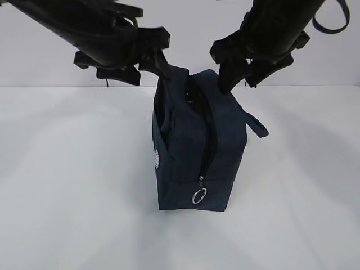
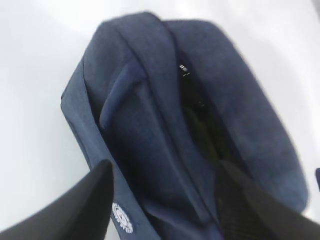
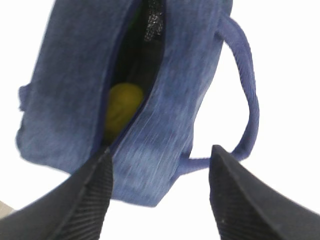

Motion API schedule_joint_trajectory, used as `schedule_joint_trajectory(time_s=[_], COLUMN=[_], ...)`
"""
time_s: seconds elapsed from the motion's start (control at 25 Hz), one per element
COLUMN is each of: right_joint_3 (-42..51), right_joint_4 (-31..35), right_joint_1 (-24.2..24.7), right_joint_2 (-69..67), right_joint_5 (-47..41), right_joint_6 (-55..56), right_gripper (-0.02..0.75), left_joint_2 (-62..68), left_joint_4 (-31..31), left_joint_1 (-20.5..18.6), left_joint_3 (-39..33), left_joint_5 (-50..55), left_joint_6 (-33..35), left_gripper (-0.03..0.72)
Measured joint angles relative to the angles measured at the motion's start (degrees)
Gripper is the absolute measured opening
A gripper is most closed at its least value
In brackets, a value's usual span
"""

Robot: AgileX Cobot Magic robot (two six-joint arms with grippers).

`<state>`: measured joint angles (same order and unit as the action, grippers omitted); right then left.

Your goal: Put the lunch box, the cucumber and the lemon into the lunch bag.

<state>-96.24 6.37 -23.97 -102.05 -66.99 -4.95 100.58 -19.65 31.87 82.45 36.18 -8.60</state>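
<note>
Left pincer has its fingers spread either side of the top left edge of the boxy dark navy fabric lunch bag. In the left wrist view one finger sits outside the wall by the small white round logo and the other is over the bag's outer fabric, though I can't tell if it's actually pinching it. Right pincer is partly open over the bag's top right edge, one finger right at the slit, the other out by the padded loop handle.

The bag stands upright on the plain white worktop, zipper mostly undone, metal ring pull hanging low on the front. Through the gap you can see the small bright yellow lemon inside. The rest of the interior is too dark and blurry to make out.
</note>
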Motion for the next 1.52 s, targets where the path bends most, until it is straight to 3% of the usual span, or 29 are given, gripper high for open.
schedule_joint_trajectory(time_s=[0.56,0.96,1.2,1.52], right_joint_3=[1.3,20.01,29.52,41.92], right_joint_4=[-0.89,-0.89,-0.64,3.55], right_joint_1=[0.0,0.0,0.0,0.0], right_joint_2=[10.86,27.13,37.21,50.53], right_joint_5=[-4.13,-2.66,-0.44,6.26], right_joint_6=[0.0,0.0,0.0,0.0], right_gripper=[0.465,0.465,0.465,0.465], left_joint_2=[-11.89,-20.89,-28.59,-44.55], left_joint_4=[7.98,11.17,11.68,10.18], left_joint_1=[0.0,0.0,0.0,0.0], left_joint_3=[0.03,-0.65,-8.09,-25.06], left_joint_5=[19.18,26.59,26.93,20.84], left_joint_6=[0.13,0.13,0.13,0.13], left_gripper=[0.459,0.447,0.445,0.438])
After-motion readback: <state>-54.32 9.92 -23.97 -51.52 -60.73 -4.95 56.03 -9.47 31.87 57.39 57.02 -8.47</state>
